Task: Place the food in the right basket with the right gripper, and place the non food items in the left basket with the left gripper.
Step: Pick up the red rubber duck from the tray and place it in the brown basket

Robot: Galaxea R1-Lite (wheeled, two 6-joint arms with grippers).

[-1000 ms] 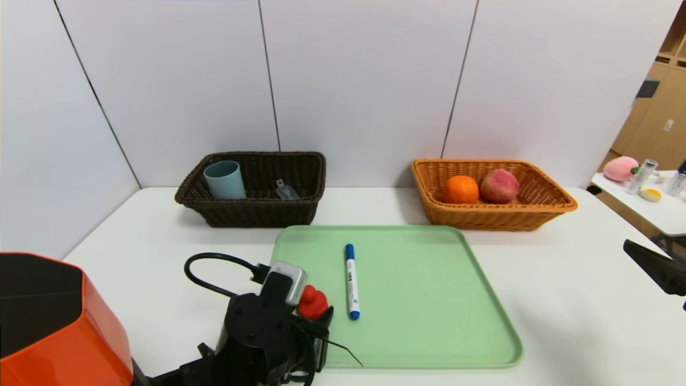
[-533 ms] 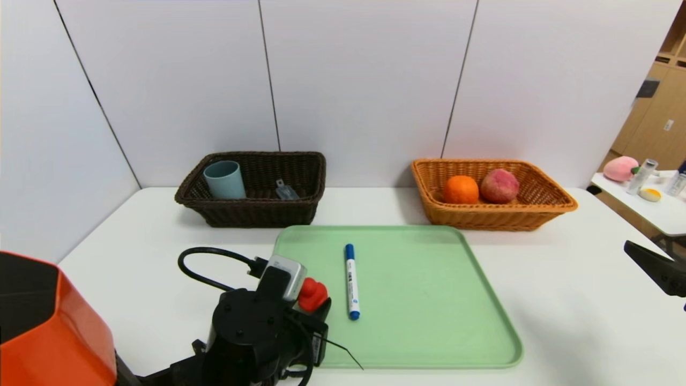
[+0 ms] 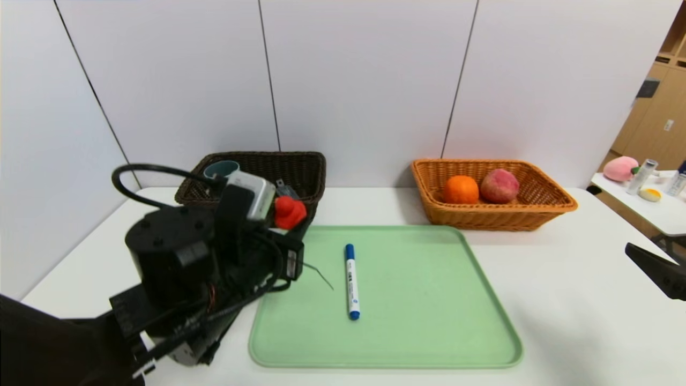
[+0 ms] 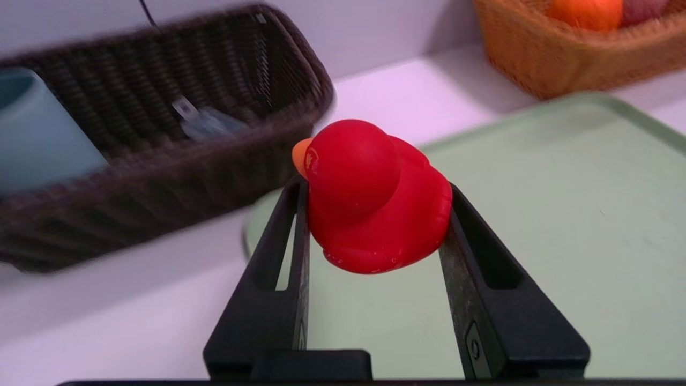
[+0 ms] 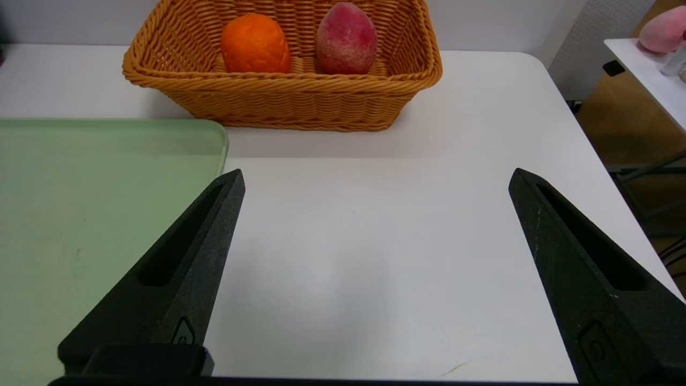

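Fruit's already in the right basket (image 3: 552, 206); cup and case sit in the left basket (image 3: 316, 169). Left pincer (image 4: 375, 214) is clamped on the duck (image 4: 375, 198), mid-left of frame; marker (image 3: 351, 281) still waits on the tray; right pincer (image 5: 375, 268) idles apart.

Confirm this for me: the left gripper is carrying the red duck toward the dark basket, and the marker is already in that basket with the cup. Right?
Not quite. The marker lies on the green tray, as the head view shows. The left gripper does hold the red duck near the dark basket, which holds the cup.

The white worktop (image 3: 563, 300) holds three things: a green tray (image 3: 418, 332) in the middle, a dark brown basket (image 3: 300, 166) behind it, and an orange-tan basket (image 3: 482, 217) beside that.
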